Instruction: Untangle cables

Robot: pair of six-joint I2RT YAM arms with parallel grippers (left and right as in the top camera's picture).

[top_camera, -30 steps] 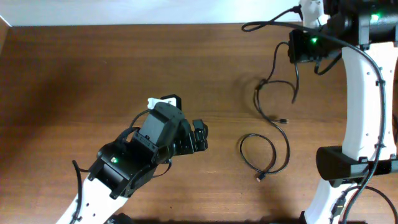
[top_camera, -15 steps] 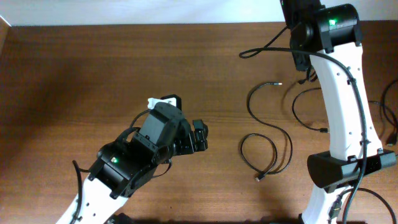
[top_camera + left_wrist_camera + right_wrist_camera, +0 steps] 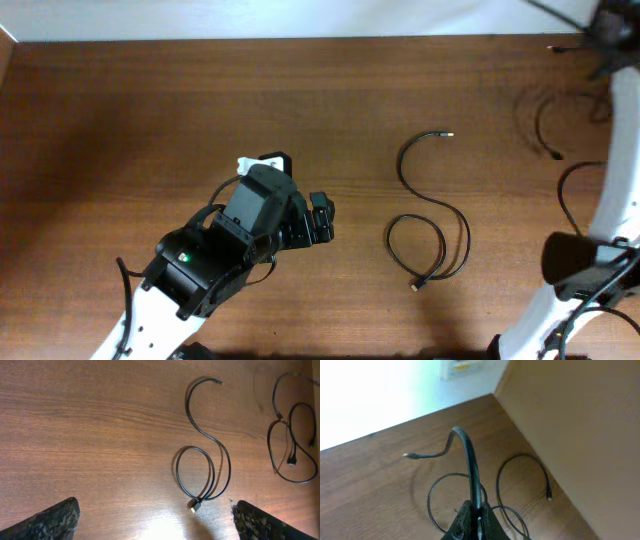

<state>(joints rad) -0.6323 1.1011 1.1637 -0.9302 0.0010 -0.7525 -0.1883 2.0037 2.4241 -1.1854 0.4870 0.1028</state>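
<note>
**A:** What does everything sit on?

**B:** A brown wooden table [image 3: 120, 100]. The dark left arm [image 3: 200, 270] reaches in from the near-left corner. The white right arm [image 3: 612, 190] rises along the right edge.

**A:** And the grippers?

**B:** The left gripper [image 3: 322, 220] hangs near the table's middle, jaws spread wide with nothing between them. Its wrist view shows both fingers [image 3: 50, 520] far apart. The right gripper [image 3: 472, 522] is up over the far-right corner, jaws pressed together and pinching a thin black cord.

**A:** Where are the cables?

**B:** The held cable [image 3: 468, 460] arches up out of those jaws, its plug end pointing off to one side. More black loops [image 3: 538, 125] show beneath it by the right edge, but I cannot tell whether they hang or lie flat. A single cable [image 3: 441, 201] lies right of centre. It is an S that closes into a loop, with one plug toward the far edge and one toward the near edge. It is well apart from both grippers.
</note>
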